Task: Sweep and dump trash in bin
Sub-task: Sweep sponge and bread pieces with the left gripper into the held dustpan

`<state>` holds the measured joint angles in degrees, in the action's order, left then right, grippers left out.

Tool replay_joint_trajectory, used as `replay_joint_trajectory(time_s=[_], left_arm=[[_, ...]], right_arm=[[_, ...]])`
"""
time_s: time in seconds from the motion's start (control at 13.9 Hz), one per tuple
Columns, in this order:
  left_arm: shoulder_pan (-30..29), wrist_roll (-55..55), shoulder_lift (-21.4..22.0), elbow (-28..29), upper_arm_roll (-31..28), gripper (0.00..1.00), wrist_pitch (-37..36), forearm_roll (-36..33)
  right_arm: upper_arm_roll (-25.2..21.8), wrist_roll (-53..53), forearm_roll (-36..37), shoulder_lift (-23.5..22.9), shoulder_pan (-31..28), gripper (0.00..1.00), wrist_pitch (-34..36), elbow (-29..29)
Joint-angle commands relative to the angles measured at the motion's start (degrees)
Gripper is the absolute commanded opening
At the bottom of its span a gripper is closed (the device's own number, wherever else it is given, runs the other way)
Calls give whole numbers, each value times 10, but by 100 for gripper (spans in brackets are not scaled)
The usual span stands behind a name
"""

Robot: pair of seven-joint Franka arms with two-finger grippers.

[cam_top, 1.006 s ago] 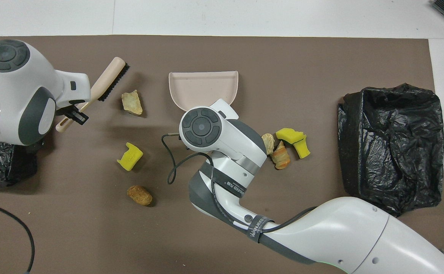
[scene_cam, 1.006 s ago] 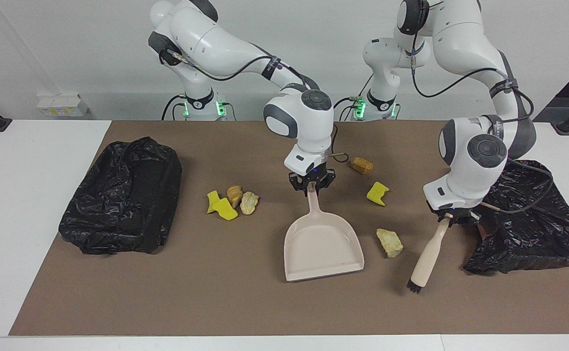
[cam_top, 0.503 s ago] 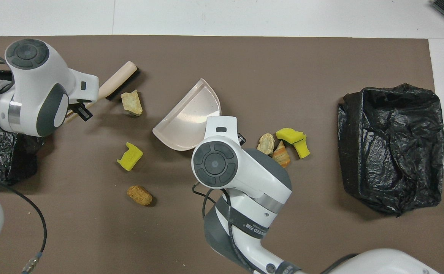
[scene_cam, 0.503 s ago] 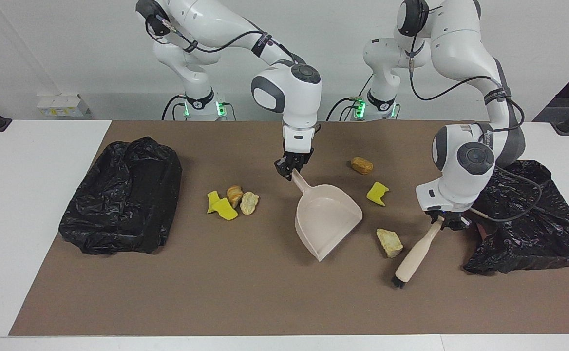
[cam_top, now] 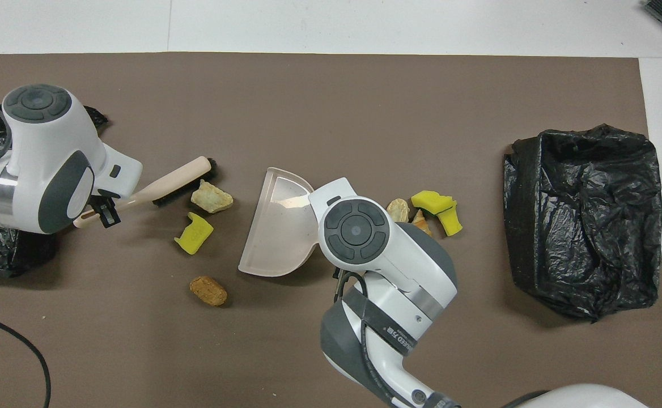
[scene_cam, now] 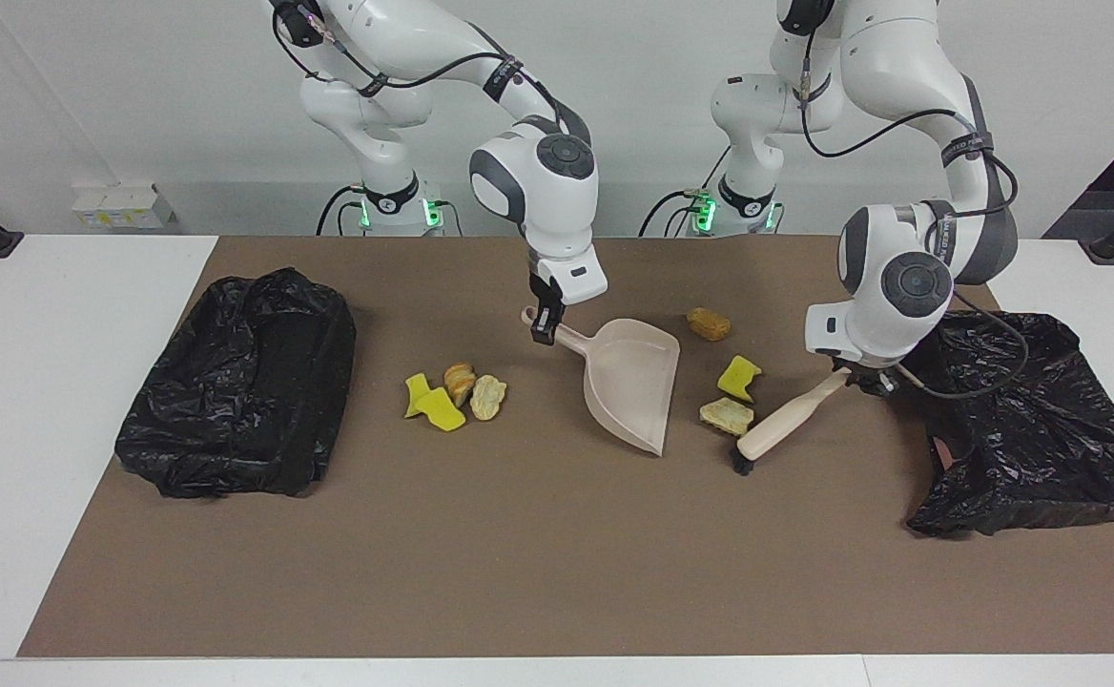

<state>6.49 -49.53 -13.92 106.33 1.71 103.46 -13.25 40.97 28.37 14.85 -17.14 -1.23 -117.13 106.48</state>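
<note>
My right gripper [scene_cam: 545, 324] had its fingers pinching the handle of the dustpan [scene_cam: 635, 382], which stood tilted on one edge in the middle of the brown mat [scene_cam: 519, 553] on the table [scene_cam: 61, 382]. From above, my own wrist covered that handle and the fingers completely. My left gripper [scene_cam: 864, 379] had its fingers pressed on the thin end of the brush [scene_cam: 784, 426]; the grip itself was dark and hard to make out. The bristles touched the mat, just beside a beige lump [scene_cam: 726, 415]. A yellow scrap [scene_cam: 738, 377] lay close to that lump, nearer to me, and a brown lump [scene_cam: 709, 323] still nearer. Toward my right arm's end lay four more pieces of trash [scene_cam: 455, 391] in a tight group, partly hidden under my wrist in the overhead view. One black bag [scene_cam: 237, 382] sat at that end; another black bag [scene_cam: 1024, 429], at the left arm's end, was partly cut off from above.
</note>
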Motion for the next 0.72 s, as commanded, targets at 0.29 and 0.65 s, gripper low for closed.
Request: replay_joint_trajectory(time_s=[0.29, 0.65], left_arm=[[13, 138, 137, 75, -7, 0, -65, 54], [-4, 439, 209, 199, -12, 0, 11, 56]], right_arm=[[-4, 95, -48, 44, -8, 0, -52, 79], [-6, 122, -47, 38, -8, 0, -61, 89]])
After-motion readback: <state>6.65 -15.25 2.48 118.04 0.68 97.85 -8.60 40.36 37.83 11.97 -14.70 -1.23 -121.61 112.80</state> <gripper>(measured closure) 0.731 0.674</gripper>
